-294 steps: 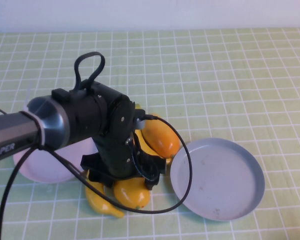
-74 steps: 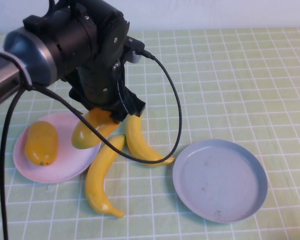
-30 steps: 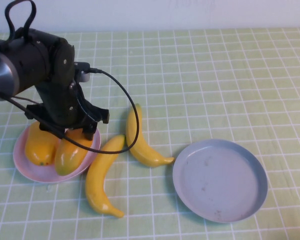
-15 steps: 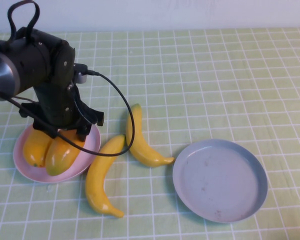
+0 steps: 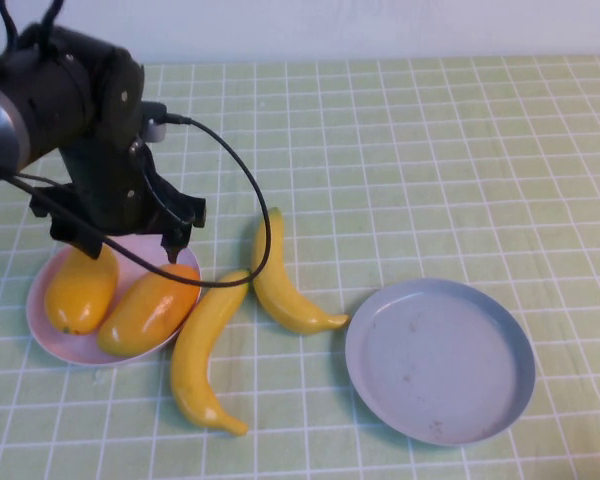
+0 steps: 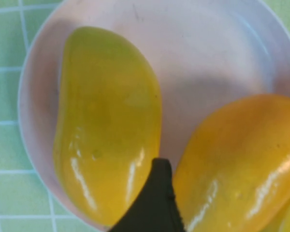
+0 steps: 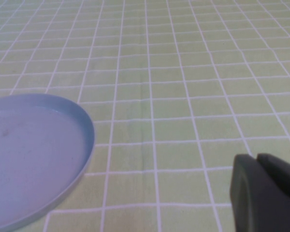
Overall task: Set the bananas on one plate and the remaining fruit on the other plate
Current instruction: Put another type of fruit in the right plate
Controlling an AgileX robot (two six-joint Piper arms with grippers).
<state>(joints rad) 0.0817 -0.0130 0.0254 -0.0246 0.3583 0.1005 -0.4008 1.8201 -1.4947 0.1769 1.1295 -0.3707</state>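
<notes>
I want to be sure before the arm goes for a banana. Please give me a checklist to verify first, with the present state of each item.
1. Both mango-like fruits lie on the pink plate: ok.
2. Left gripper holds no fruit; it hangs above the pink plate: ok. Its fingers are open: ok.
3. Bananas both lie on the table between the plates, reachable from above: ok.
4. Grey-blue plate has nothing on it and is ready for bananas: ok.
5. Left arm's cable hangs close over the nearer banana, so it may snag: not ok.
6. Right gripper is parked beside the grey-blue plate, not over it: ok.
</notes>
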